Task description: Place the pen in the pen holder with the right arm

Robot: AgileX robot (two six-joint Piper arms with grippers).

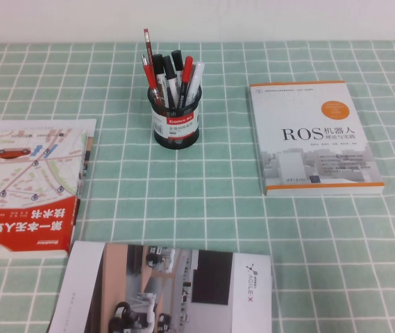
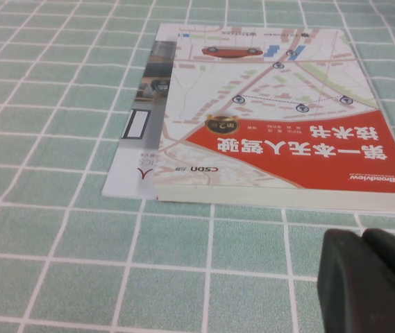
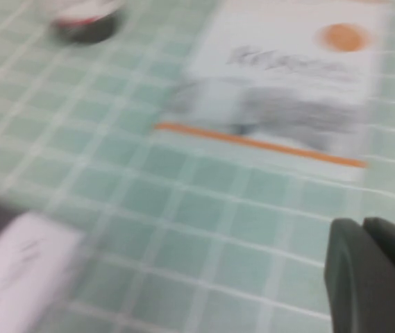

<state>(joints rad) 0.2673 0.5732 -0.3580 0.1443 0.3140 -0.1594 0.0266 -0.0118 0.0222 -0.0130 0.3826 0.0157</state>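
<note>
A green checked cloth covers the table. The right gripper [image 3: 374,277], clenched empty, hangs above the cloth near the ROS book [image 3: 287,90]; the left gripper [image 2: 371,281] (also clenched) sits by the red book [image 2: 280,132]. The pen [image 1: 186,78] already stands in the holder [image 1: 177,125], so retreating clear seems best.

Mesh metal pen holder [image 1: 176,125]; glossy paper book [image 1: 313,139].
</note>
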